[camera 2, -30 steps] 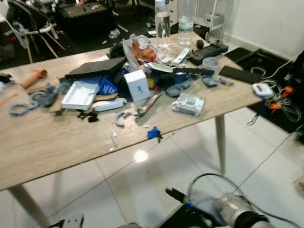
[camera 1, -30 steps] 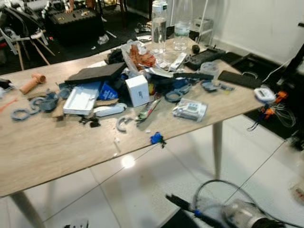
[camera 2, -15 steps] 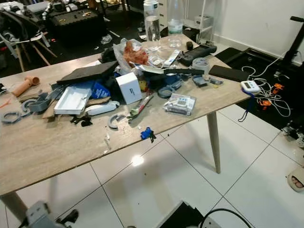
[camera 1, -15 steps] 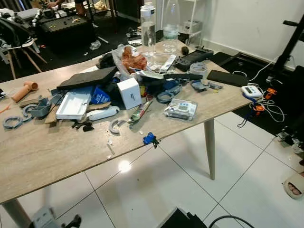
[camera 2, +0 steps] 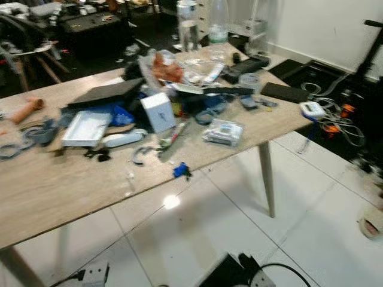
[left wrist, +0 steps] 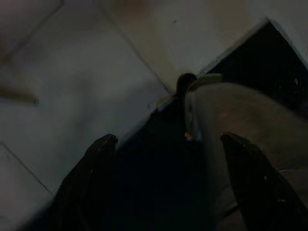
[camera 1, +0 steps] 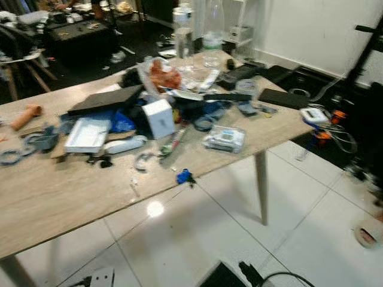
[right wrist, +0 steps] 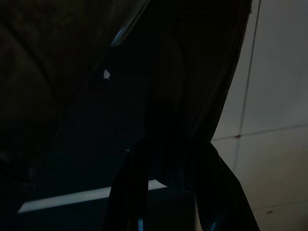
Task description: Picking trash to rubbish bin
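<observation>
The trash lay in a heap across the middle of the wooden bench [camera 1: 54, 197]: a crumpled clear bag with orange-red contents [camera 1: 160, 73] at the far side, a small white box [camera 1: 158, 117] standing tilted in front of it, a flat white tray [camera 1: 87, 133] to the left of the box, and a clear packet [camera 1: 224, 139] lying apart to the right, near the bench's front edge. A small blue scrap [camera 1: 184, 176] sat right at that front edge. A dark flat slab [camera 1: 105, 100] rested on the pile behind the tray, and two clear bottles [camera 1: 183, 30] stood upright at the far end. A white-tiled floor [camera 1: 197, 239] spread below, with cables and a white device [camera 1: 312, 115] off the bench's right end. The head views were somewhat blurred.

The left pincer [left wrist: 168, 178] hung low over the tiled floor, its two black fingers [left wrist: 91, 178] spread wide apart with nothing between them. The right pincer [right wrist: 173, 192] hung in deep shade; whether it was open I could not tell.
</observation>
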